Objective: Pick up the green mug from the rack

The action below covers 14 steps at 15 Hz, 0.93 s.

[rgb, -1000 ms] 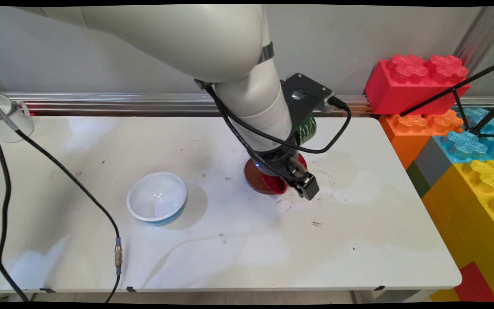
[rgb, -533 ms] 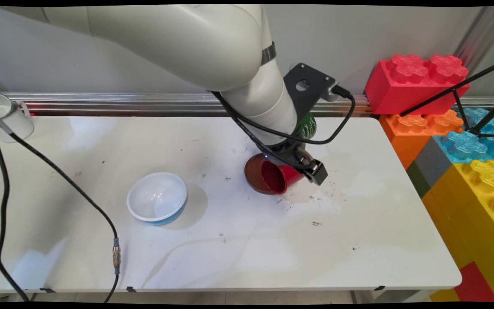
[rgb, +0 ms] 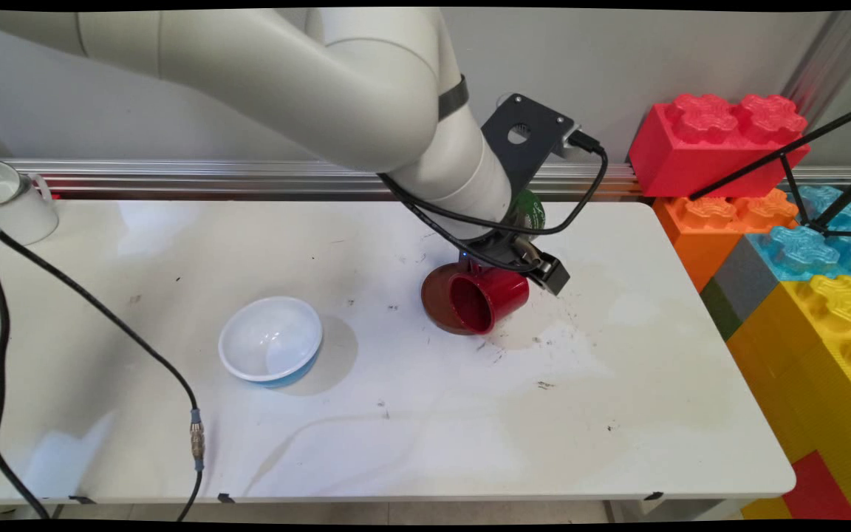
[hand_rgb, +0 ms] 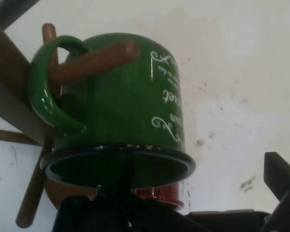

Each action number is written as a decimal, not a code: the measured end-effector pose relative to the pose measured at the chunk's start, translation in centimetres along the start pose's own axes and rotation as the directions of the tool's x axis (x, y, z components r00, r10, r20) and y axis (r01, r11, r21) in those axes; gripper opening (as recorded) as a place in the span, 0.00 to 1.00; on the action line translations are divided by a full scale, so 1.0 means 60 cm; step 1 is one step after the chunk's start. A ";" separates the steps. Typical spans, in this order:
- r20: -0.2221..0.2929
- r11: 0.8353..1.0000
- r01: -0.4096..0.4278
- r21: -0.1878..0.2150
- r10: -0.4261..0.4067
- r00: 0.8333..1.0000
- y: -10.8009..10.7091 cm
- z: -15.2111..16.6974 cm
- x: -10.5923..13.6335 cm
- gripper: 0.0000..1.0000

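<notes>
My gripper (rgb: 536,275) is open and empty near a red mug (rgb: 488,298), which is tipped on its side with its mouth turned to the front left, just above a round brown stand base (rgb: 436,301). Behind the wrist a green mug (rgb: 530,213) shows only in part. In the hand view that green mug (hand_rgb: 121,101), lettered in white, hangs by its handle on a wooden peg (hand_rgb: 94,60) of the stand. A strip of the red mug (hand_rgb: 157,195) shows below it, and one black finger (hand_rgb: 280,176) stands at the right edge.
A white bowl (rgb: 270,340) with a blue outside sits left of the middle. At the back left corner stands a white mug (rgb: 8,201). A black cable (rgb: 100,288) droops across the left side. Big toy bricks (rgb: 721,140) are stacked along the table's right end.
The gripper has moved back and to the right. The red mug has stayed where it was, and more of it now shows.
</notes>
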 end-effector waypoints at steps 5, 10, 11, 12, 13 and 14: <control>-0.046 1.000 0.000 0.003 0.001 0.999 -0.009 0.006 -0.005 1.00; -0.084 1.000 0.023 -0.016 -0.024 0.996 -0.018 0.013 -0.017 1.00; -0.091 0.999 0.028 -0.023 -0.030 0.995 -0.018 0.014 -0.019 1.00; -0.100 0.999 0.034 -0.032 -0.037 0.994 -0.019 0.016 -0.022 1.00; -0.109 0.998 0.041 -0.042 -0.045 0.993 -0.019 0.017 -0.024 1.00; -0.116 0.998 0.046 -0.050 -0.052 0.992 -0.020 0.018 -0.025 1.00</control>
